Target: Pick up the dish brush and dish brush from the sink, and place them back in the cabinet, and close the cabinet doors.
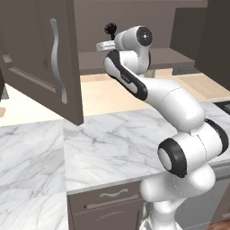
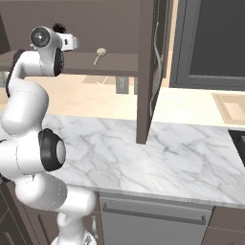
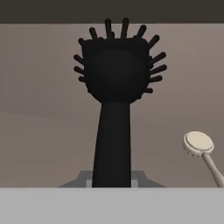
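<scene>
The black dish brush (image 3: 114,74) stands upright in front of the hand camera, bristly round head on top and handle running down into my gripper (image 3: 112,180), which is shut on it. From the base cameras, its bristles (image 1: 110,29) (image 2: 59,27) stick up above the hand inside the open wall cabinet. The cream dish brush (image 3: 199,143) (image 2: 99,53) lies on the cabinet shelf (image 2: 115,67), to the right of the black one and apart from it. Both cabinet doors stand open: the left door (image 1: 40,63) with its wavy silver handle (image 1: 57,63), the right door (image 2: 146,72) seen edge-on.
A white marble counter (image 1: 112,143) (image 2: 158,153) runs below the cabinet, with drawers (image 1: 112,197) underneath. The open doors flank the arm on both sides. A dark-panelled wall unit (image 2: 215,43) stands to the right. A dark recess (image 2: 240,143) cuts the counter's right edge.
</scene>
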Robot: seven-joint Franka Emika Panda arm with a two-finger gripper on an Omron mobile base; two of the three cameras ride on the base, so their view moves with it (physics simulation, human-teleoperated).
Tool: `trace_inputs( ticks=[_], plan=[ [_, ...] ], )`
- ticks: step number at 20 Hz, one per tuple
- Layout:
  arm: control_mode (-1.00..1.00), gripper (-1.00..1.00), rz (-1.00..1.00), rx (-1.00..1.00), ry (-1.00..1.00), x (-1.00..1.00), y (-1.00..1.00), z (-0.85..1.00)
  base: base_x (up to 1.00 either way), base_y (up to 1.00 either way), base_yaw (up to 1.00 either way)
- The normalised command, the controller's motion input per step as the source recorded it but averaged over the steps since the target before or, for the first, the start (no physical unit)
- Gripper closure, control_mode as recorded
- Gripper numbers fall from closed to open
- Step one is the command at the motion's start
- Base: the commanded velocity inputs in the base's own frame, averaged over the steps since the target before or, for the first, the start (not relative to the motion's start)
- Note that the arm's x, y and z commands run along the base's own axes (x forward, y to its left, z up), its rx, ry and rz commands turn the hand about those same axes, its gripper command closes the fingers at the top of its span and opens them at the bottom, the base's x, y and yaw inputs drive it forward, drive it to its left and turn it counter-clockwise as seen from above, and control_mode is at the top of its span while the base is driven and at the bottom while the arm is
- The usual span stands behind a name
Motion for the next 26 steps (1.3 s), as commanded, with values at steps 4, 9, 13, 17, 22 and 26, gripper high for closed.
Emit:
trace_inputs(
  ticks=[4, 9, 13, 17, 22, 26],
  plan=[
    [-1.00, 1.00, 0.00, 0.00, 0.00, 0.41, 0.06, -0.13, 0.00, 0.00, 0.00],
    [-1.00, 1.00, 0.00, 0.00, 0.00, 0.40, 0.05, -0.12, 0.00, 0.00, 0.00],
    [-1.00, 1.00, 0.00, 0.00, 0.00, 0.41, 0.07, -0.09, 0.00, 0.00, 0.00],
    [-1.00, 1.00, 0.00, 0.00, 0.00, 0.42, 0.09, -0.06, 0.00, 0.00, 0.00],
    [-1.00, 1.00, 0.00, 0.00, 0.00, 0.45, 0.09, -0.04, 0.00, 0.00, 0.00],
    [-1.00, 1.00, 0.00, 0.00, 0.00, 0.43, 0.10, -0.09, 0.00, 0.00, 0.00]
  ],
)
